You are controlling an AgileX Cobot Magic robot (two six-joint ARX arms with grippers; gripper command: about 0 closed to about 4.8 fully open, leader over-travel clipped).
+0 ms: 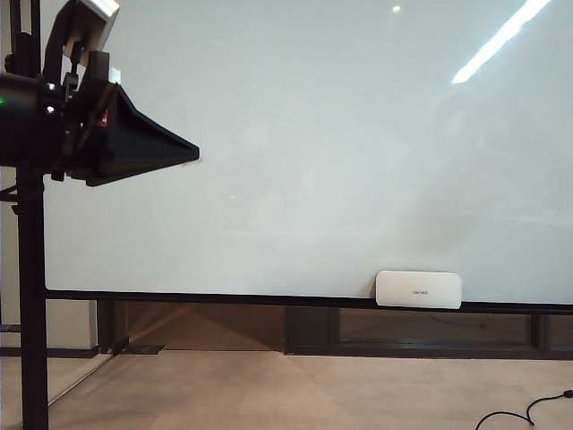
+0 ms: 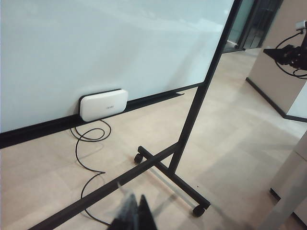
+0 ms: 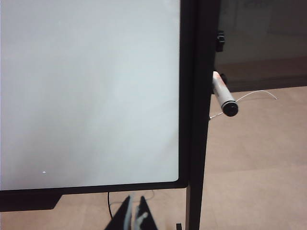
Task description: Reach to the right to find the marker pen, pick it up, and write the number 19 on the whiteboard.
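One whiteboard (image 1: 313, 152) on a black stand, one white eraser block (image 1: 418, 289) on its lower frame, one marker pen (image 3: 223, 97) jutting from its side post, one black cable (image 2: 88, 158) beneath it, and two grippers, left gripper (image 2: 134, 214) and right gripper (image 3: 133, 215)

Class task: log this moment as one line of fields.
stage: seeking marker | marker: on board post, untouched | whiteboard: blank | left gripper: shut, empty | right gripper: opening, empty

An office or meeting room: rolling whiteboard (image 1: 313, 152), beige floor (image 1: 295, 394), dark baseboards.
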